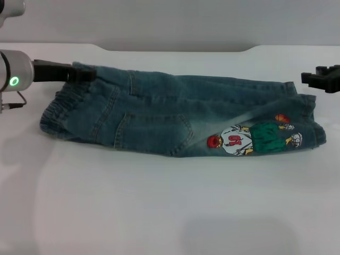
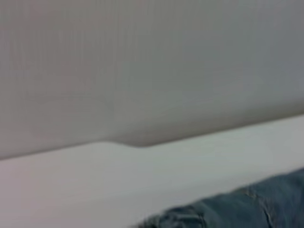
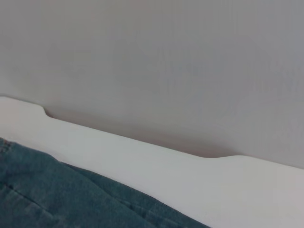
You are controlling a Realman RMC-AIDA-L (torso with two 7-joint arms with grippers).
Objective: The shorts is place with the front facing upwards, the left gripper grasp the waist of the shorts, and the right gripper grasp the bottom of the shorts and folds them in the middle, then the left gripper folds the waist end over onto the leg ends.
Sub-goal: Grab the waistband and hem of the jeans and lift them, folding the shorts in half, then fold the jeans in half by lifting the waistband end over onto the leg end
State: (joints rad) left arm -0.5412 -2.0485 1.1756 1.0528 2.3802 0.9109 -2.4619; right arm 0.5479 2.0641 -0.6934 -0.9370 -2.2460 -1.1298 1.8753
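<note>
With the shorts [image 1: 180, 119] lying folded lengthwise, the left gripper [image 1: 85, 74] is letting go of the waist of the shorts [image 1: 66, 109], while the right gripper [image 1: 313, 78], whose grip I cannot tell, is sitting just beside the leg ends.

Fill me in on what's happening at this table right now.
A two-armed robot is folding child-size denim shorts on a white table. They already lie doubled lengthwise, waist toward the robot's left, cartoon-printed leg ends toward its right. The left tool is at the waist's far edge, letting go of it. The right tool sits just off the leg ends, holding nothing.
</note>
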